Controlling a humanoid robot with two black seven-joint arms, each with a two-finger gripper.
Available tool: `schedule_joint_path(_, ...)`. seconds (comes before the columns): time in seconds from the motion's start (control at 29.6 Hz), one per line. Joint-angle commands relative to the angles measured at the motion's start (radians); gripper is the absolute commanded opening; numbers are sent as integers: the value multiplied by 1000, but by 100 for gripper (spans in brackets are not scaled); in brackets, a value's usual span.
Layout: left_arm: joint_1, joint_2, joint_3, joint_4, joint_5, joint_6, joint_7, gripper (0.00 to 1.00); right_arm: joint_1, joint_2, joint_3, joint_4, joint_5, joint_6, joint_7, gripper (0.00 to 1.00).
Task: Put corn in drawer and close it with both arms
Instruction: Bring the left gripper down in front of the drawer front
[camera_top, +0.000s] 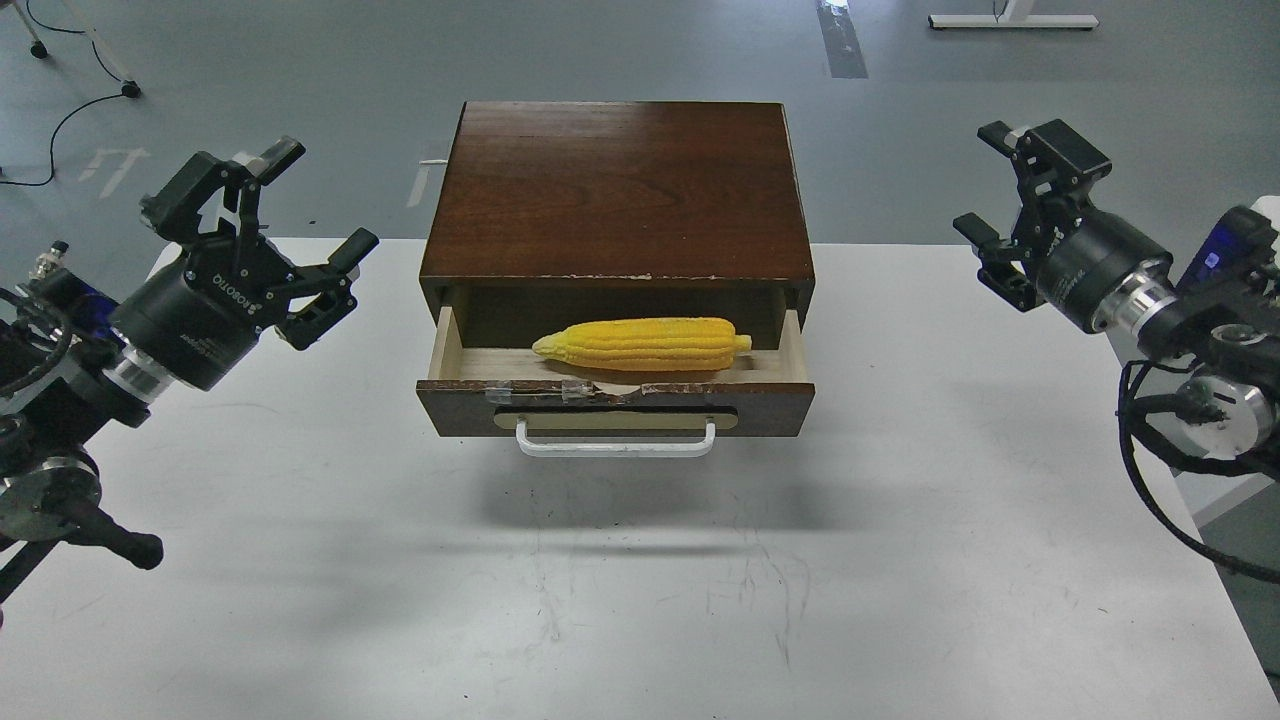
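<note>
The yellow corn (642, 344) lies lengthwise inside the open drawer (615, 405), stub end to the right. The drawer has a dark brown front, a white bar handle (615, 441) and a chipped, taped top edge. It sticks out of a dark brown wooden cabinet (615, 190). My left gripper (300, 205) is open and empty, held above the table's left side, well left of the drawer. My right gripper (985, 190) is open and empty, held above the table's right side, well right of the drawer.
The cabinet stands at the back middle of a white table (640, 560). The table's right edge runs close under my right arm (1190, 330). Grey floor with a cable (60, 120) lies beyond the table.
</note>
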Motion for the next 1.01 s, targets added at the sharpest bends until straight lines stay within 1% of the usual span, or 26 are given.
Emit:
schedule_joint_path(0.0,-94,7,-2,-106,262,-1,0,100,-47,6,19,-15,1,0,0,99)
schedule_joint_path(0.1,-192,-33,11,-215,478,-1,0,100,-60,9,19,-17,0,-5,0,99)
schedule_joint_path(0.17,-221,-68,15,-246,547,-1,0,100,-60,15,18,-18,0,-5,0,99)
schedule_joint_path(0.24,-261,-151,47,-280,703,-1,0,100,-66,22,19,-20,0,-6,0,99)
schedule_joint_path(0.34,-289,-236,116,-289,865,-1,0,100,-74,24,19,-20,-2,-8,0,99)
schedule_joint_path(0.4,-292,-280,158,-292,912,-1,0,99,-79,24,19,-20,-3,-6,0,99)
schedule_joint_path(0.47,-292,-337,228,-292,970,-1,0,98,-86,24,19,-20,-3,-8,0,99)
schedule_joint_path(0.51,-290,-346,247,-292,987,-1,0,97,-88,24,19,-20,-5,-8,0,99)
schedule_joint_path(0.54,-287,-368,283,-292,1039,-1,0,94,-91,24,19,-21,-5,-8,0,99)
schedule_joint_path(0.57,-281,-392,319,-290,1101,-1,0,89,-94,24,18,-23,-6,-8,0,99)
schedule_joint_path(0.61,-281,-392,319,-290,1101,-1,0,89,-94,24,18,-23,-6,-8,0,99)
schedule_joint_path(0.64,-272,-401,352,-290,1139,-1,0,78,-103,24,19,-26,-8,-8,0,99)
schedule_joint_path(0.67,-267,-402,368,-290,1149,-1,0,69,-106,24,19,-26,-8,-6,0,99)
schedule_joint_path(0.71,-255,-399,400,-289,1158,-1,0,52,-108,24,19,-27,-8,-8,0,99)
schedule_joint_path(0.74,-241,-394,423,-289,1153,-1,0,39,-108,24,19,-27,-8,-8,0,99)
schedule_joint_path(0.78,-229,-392,429,-289,1152,-1,0,32,-109,24,19,-27,-8,-8,0,99)
schedule_joint_path(0.81,-196,-389,429,-287,1146,-1,0,21,-111,24,19,-27,-8,-8,0,99)
schedule_joint_path(0.84,-195,-389,429,-287,1146,-1,0,21,-111,24,19,-27,-8,-8,0,99)
schedule_joint_path(0.88,-154,-388,417,-283,1144,-1,0,13,-114,22,19,-27,-8,-8,0,99)
schedule_joint_path(0.94,-97,-386,408,-272,1140,-1,0,8,-116,24,19,-27,-8,-8,0,99)
schedule_joint_path(0.98,-58,-383,399,-255,1117,-1,0,1,-116,24,19,-27,-8,-8,0,99)
